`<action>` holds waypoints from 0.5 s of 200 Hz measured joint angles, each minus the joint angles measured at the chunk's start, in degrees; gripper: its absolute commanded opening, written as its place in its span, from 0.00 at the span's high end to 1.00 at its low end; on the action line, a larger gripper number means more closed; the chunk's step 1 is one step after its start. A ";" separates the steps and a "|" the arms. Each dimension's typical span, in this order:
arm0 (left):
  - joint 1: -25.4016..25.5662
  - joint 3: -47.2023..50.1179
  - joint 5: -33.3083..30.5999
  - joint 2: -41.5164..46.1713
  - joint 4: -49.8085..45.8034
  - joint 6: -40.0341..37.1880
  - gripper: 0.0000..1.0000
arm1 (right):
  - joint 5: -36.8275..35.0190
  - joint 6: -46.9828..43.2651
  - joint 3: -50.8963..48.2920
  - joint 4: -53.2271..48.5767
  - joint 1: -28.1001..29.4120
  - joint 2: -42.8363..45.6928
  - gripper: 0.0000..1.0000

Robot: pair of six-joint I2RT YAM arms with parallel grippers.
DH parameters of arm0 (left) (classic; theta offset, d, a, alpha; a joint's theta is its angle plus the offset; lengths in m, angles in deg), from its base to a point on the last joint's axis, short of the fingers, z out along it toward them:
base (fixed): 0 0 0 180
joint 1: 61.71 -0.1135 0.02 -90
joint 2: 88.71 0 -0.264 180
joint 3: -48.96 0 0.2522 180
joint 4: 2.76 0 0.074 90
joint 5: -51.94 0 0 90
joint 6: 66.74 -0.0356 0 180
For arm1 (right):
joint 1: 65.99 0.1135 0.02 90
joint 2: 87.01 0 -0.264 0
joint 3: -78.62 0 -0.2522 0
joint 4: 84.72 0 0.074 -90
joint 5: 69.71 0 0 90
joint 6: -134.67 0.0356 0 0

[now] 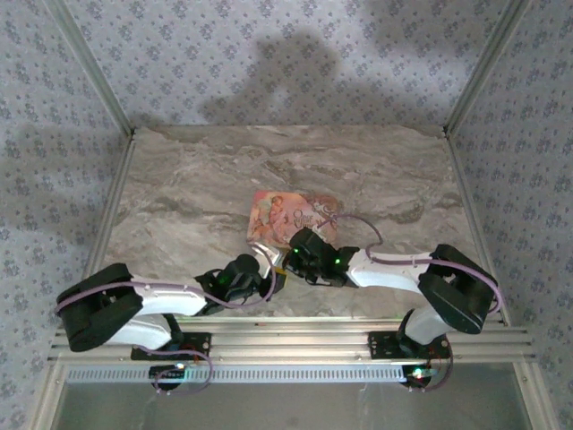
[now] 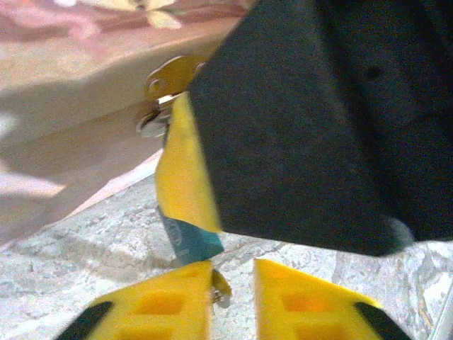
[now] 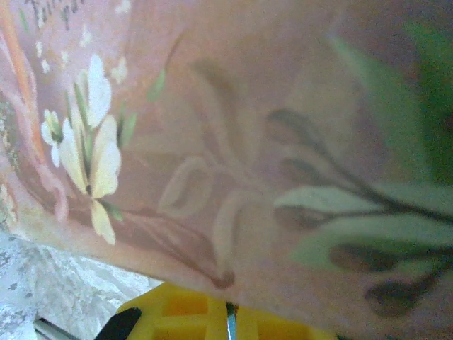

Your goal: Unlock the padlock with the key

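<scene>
Blue padlock [image 2: 191, 241] — in right gripper [image 3: 230, 317], just beside left gripper [image 2: 233, 297]

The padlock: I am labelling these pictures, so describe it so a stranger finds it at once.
Start at the pink illustrated box in the middle of the marble table. On its near edge, in the left wrist view, a brass clasp sticks out; the padlock shows just below it. It is the only small blue thing among brass, yellow and black.
</scene>
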State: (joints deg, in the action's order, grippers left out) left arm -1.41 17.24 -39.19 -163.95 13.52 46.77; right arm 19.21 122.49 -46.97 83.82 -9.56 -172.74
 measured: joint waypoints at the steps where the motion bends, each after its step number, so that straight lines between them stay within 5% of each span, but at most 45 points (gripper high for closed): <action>1: 0.02 0.00 0.00 0.11 -0.04 -0.17 0.67 | 0.00 0.00 0.00 0.00 0.00 0.00 1.00; 39: 0.24 0.02 0.35 7.02 -1.75 -0.33 0.52 | 2.97 0.20 -0.48 0.48 -1.33 1.03 1.00; 100: -3.58 6.21 1.16 20.63 -4.33 -5.88 0.48 | 6.27 0.17 -1.07 0.63 -3.19 2.14 1.00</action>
State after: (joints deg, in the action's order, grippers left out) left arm -5.00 23.45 -38.03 -143.32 9.19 40.89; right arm 25.48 122.67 -48.04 84.46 -12.76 -170.60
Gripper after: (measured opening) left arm 0.523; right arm 0.047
